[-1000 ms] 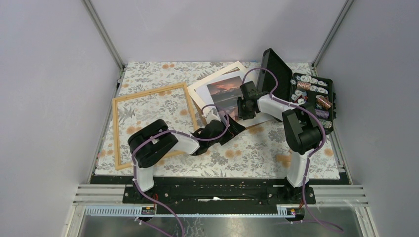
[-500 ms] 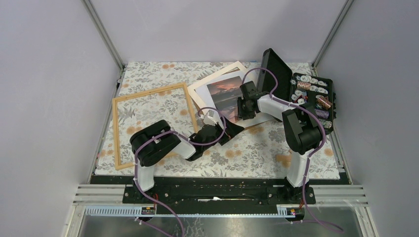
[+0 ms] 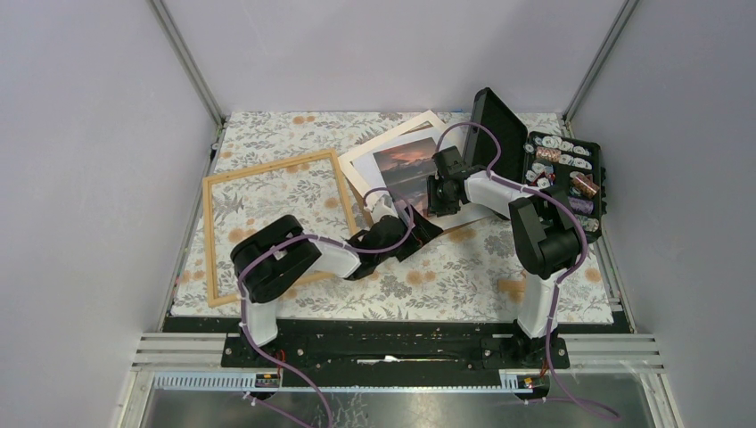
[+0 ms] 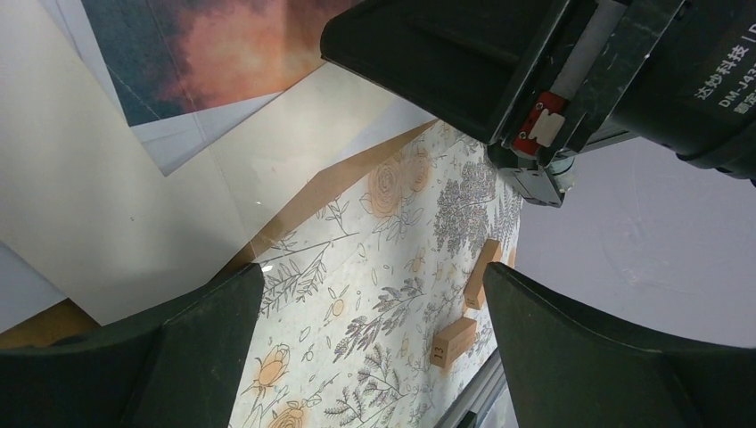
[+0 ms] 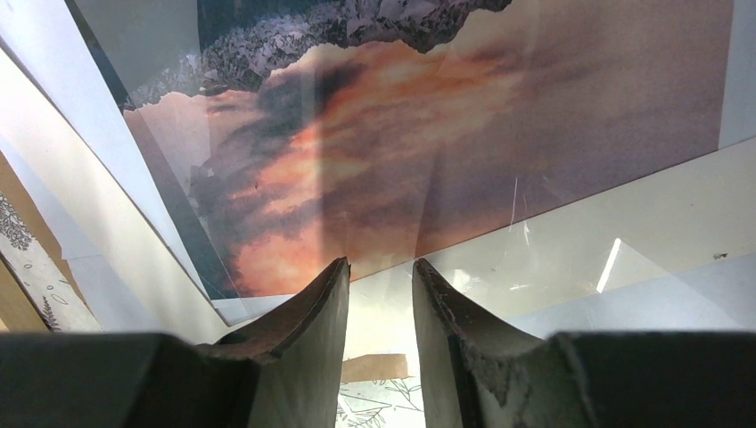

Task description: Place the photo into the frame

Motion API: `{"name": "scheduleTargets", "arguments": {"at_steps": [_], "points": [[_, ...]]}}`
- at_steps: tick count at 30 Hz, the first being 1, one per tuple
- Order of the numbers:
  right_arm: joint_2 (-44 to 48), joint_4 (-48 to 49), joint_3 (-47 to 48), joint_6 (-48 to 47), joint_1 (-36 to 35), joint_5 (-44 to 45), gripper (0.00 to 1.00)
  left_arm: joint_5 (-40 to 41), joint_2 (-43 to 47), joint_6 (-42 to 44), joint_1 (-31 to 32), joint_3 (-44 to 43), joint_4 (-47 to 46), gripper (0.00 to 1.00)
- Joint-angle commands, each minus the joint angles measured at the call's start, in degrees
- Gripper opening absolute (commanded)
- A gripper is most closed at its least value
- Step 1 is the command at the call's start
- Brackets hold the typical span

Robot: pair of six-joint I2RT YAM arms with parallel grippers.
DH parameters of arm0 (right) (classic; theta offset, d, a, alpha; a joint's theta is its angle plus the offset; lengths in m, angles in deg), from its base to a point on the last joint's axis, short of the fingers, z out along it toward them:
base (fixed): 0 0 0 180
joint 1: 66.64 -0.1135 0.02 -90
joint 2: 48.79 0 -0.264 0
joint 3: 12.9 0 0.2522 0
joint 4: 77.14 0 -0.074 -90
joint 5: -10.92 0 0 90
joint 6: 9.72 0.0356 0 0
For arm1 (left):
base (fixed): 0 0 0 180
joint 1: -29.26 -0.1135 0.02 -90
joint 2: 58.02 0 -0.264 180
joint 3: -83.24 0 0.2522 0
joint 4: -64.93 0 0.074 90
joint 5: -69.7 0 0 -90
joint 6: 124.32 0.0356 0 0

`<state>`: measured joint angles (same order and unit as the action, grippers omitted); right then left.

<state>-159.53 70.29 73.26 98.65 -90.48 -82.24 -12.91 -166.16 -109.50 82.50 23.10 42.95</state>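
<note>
Left gripper point(image 4: 374, 303), fingers spread wide and empty, hovered at 6 o'clock of the photo point(image 3: 406, 168). Right gripper point(image 5: 379, 285), fingers narrowly parted with nothing visibly pinched, stood over its near edge. Photo lay on the cream mat point(image 3: 392, 135); frame point(image 3: 209, 241), at its 9 o'clock, held nothing, so insertion was judged outstanding.

A floral-clothed table point(image 3: 446, 267) carries a light-wood frame point(image 3: 267, 167) lying flat at left. At centre back a brown board point(image 3: 464, 229) lies beneath a cream mat point(image 3: 392, 134). An open black case point(image 3: 562, 183) of small items sits at right, and two small wooden blocks point(image 4: 455, 343) near one edge.
</note>
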Motion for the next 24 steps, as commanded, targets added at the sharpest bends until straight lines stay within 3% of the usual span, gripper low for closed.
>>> {"name": "scheduleTargets", "arguments": {"at_steps": [1, 3, 10, 19, 24], "points": [[-1.3, -0.7, -1.1, 0.0, 0.1, -2.2, 0.39, 1.6, -2.0, 0.0, 0.2, -1.7, 3.3, 0.99], [-1.4, -0.7, -1.0, 0.0, 0.1, -2.4, 0.39, 1.6, -1.7, 0.8, 0.3, -0.4, -0.6, 0.99], [-1.2, -0.7, -1.1, 0.0, 0.1, -2.5, 0.39, -1.6, -2.9, 1.6, -0.2, 7.2, -28.7, 0.99], [-1.1, -0.6, -1.3, 0.1, 0.1, -2.5, 0.39, -1.7, -2.9, 2.2, -0.3, 5.3, -26.7, 0.99], [-1.1, -0.5, -1.4, 0.0, 0.1, -2.8, 0.39, -2.8, -3.8, 2.9, -0.5, 5.6, -32.1, 0.99]]}}
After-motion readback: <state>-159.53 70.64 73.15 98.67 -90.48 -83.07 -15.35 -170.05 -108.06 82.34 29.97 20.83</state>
